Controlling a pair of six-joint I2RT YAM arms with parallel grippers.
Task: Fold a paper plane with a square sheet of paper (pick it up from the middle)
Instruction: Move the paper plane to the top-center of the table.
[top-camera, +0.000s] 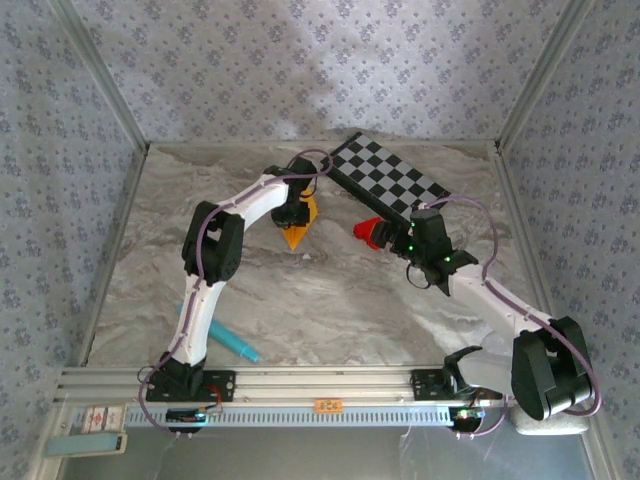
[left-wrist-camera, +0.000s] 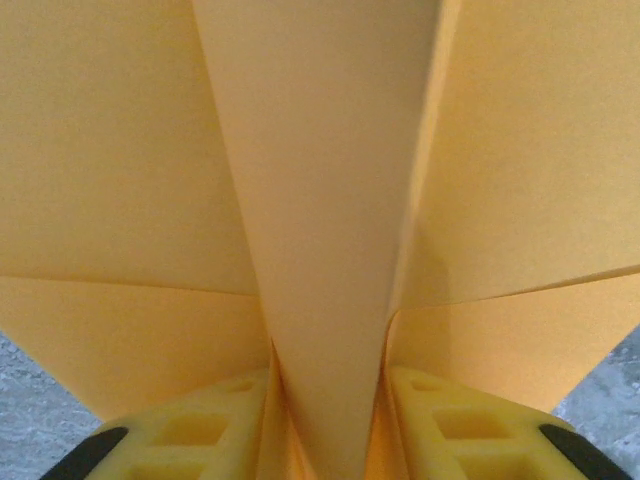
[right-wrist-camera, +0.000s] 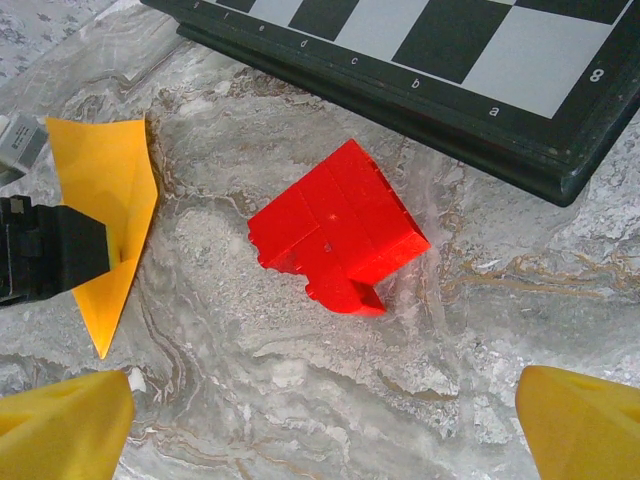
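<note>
The paper plane (top-camera: 297, 233) is an orange-yellow creased dart lying on the table's middle back. My left gripper (top-camera: 292, 214) is opening to release it. In the left wrist view the plane's keel (left-wrist-camera: 320, 250) runs down between the yellow fingers (left-wrist-camera: 200, 430), with its wings spread to both sides. The right wrist view shows the plane (right-wrist-camera: 105, 185) at the left, with the black left gripper (right-wrist-camera: 50, 255) opening over it. My right gripper (top-camera: 392, 240) (right-wrist-camera: 320, 440) is open and holds nothing; it hovers just short of the small red block (right-wrist-camera: 335, 230). A flat unfolded square sheet is out of view.
The black-and-white checkerboard (top-camera: 388, 180) (right-wrist-camera: 450, 60) lies at the back right, just beyond the red block (top-camera: 366, 231). A teal pen-like thing (top-camera: 236, 345) lies near the left arm's base. Patterned walls close in the marbled table (top-camera: 330, 300) on three sides.
</note>
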